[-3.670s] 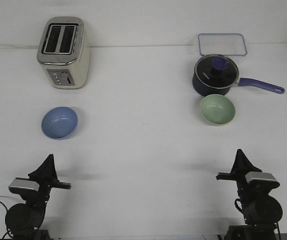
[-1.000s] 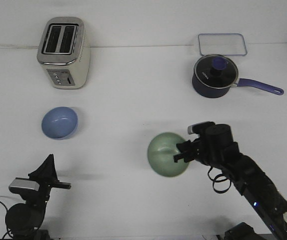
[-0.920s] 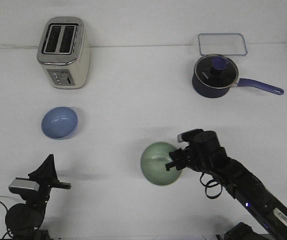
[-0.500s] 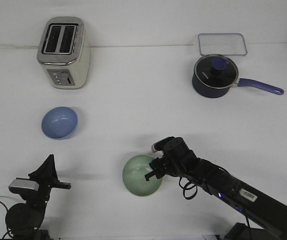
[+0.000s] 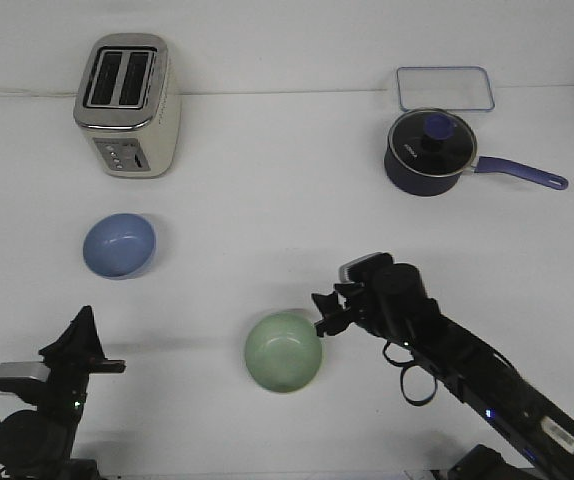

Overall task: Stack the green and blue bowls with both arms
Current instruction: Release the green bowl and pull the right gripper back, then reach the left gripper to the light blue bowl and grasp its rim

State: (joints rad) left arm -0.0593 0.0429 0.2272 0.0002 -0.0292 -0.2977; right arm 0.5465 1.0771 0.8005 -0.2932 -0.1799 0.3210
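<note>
The pale green bowl [image 5: 283,352] stands upright on the white table [image 5: 267,220], front centre. My right gripper [image 5: 321,314] is open and empty just beside the bowl's right rim, apart from it. The light blue bowl [image 5: 118,245] stands alone on the left side, in front of the toaster. My left gripper [image 5: 79,338] is held well above the table at the front left corner, well short of the blue bowl, its fingers together in a point and holding nothing.
A cream and steel toaster [image 5: 126,105] stands at the back left. A dark navy saucepan with lid and long handle [image 5: 430,153] stands at the back right, with a clear flat lid [image 5: 445,88] behind it.
My right arm carried the green bowl left and toward the front, set it on the table, let go and drew back a little. My left arm shifted slightly left and higher.
</note>
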